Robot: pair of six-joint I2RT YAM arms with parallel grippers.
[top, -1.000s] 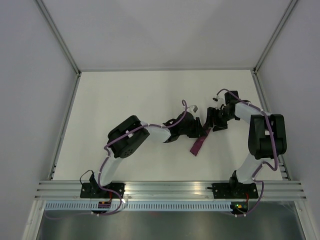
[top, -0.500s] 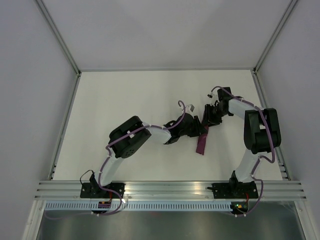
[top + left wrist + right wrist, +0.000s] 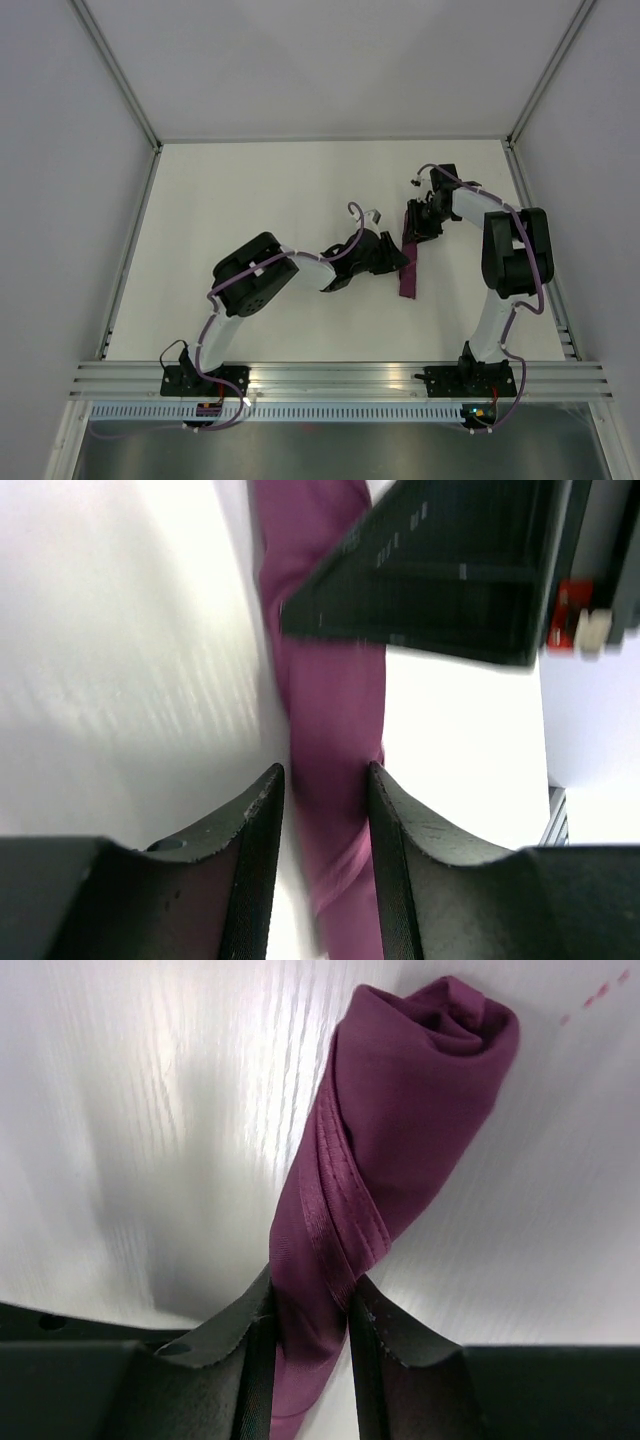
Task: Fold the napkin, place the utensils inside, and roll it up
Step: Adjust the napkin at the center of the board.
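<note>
Top view: shows napkin (image 3: 409, 270) rolled into slim plum tube, lying on white table (image 3: 250, 200) right of ctr, long axis running up-down in frame. Pinched at upper end by right gripper (image 3: 413, 225), set in from upper right. Flanked a little lower, from the left side, by left gripper (image 3: 398, 258).

Right wrist view: shows roll squeezed btwn both dark fingers (image 3: 240, 1350) at bottom ctr, cloth narrowed where clamped, jaws part closed on it. Rest of roll slanting up to open spiral end at upper right, w/ hemmed edge wrapping diagonally.

Left wrist view: shows roll running btwn fingers (image 3: 255, 860) at bottom ctr, jaws part spread, close on both sides w/ hardly any gap. Cannot tell if pressing cloth or just beside it.
</note>
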